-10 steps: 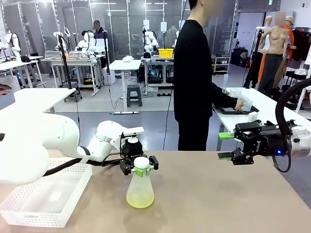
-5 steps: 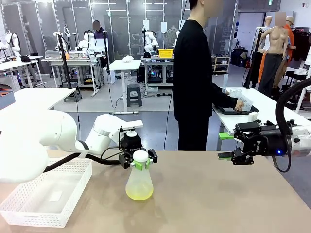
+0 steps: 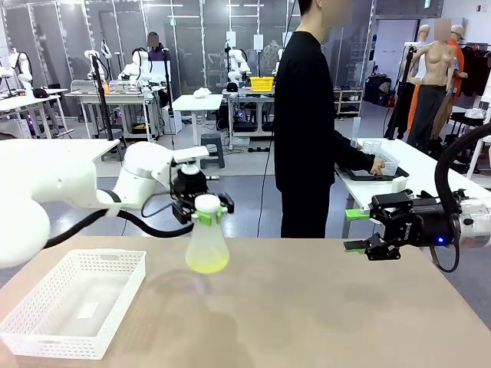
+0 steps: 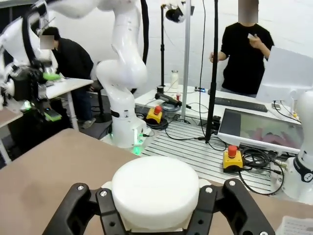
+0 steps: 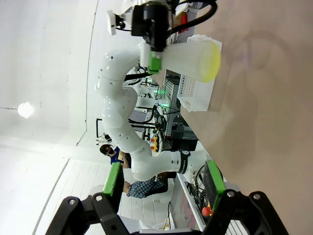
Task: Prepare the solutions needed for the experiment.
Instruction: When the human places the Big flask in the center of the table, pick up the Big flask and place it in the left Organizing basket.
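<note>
A frosted whitish conical flask point(image 3: 207, 241) hangs above the tan table, left of centre. My left gripper point(image 3: 205, 208) is shut on its neck. The solutions point(image 3: 207, 265) form a shallow lime-yellow layer in its base. In the left wrist view the flask's white mouth point(image 4: 155, 192) sits between the black fingers point(image 4: 230, 208). My right gripper point(image 3: 355, 231) hovers open and empty at the table's far right edge. In the right wrist view its green pads point(image 5: 113, 182) stand wide apart, and farther off the flask point(image 5: 188, 55) appears sideways with the solutions point(image 5: 214, 61) in it.
A white mesh basket point(image 3: 107, 254) sits at the front left of the table. A person in black point(image 3: 307, 115) stands behind the far edge, one hand point(image 3: 377, 165) on a tray at a neighbouring table to the right.
My left arm has lifted the flask off the table and carried it up and to the left. The right arm has not moved.
</note>
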### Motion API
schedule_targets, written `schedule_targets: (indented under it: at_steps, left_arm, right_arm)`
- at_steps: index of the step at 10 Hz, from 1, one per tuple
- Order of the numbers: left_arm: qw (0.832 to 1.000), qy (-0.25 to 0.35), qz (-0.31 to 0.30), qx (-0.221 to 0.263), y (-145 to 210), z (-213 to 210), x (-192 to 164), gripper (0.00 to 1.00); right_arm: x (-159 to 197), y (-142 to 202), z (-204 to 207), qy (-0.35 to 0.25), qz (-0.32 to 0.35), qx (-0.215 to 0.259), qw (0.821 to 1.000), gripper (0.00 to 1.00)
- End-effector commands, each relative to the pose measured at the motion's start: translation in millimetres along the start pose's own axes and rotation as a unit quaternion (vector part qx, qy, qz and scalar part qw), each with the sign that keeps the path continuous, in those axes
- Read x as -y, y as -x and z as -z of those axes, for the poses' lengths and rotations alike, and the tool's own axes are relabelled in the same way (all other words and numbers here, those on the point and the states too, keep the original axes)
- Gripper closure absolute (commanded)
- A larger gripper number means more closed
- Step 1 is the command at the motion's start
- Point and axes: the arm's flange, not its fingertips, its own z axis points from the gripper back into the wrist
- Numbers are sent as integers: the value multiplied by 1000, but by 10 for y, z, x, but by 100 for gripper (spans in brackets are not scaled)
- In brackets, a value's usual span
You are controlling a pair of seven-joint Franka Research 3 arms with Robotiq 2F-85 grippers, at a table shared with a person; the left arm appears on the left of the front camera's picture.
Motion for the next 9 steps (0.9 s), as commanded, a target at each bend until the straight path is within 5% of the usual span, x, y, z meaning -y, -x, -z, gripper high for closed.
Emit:
schedule_targets:
  at_steps: [1, 6, 9]
  left_arm:
    - [1000, -22, 9, 18, -294, -76, 465, 100]
    - [989, -138, -6, -47, -638, -70, 1577, 100]
    - [977, -211, 13, -8, -352, -293, 2109, 100]
  right_arm:
    - [11, 9, 2, -3, -8, 0, 1000, 17]
    - [11, 9, 2, -3, -8, 0, 1000, 17]
    - [11, 9, 2, -3, -8, 0, 1000, 17]
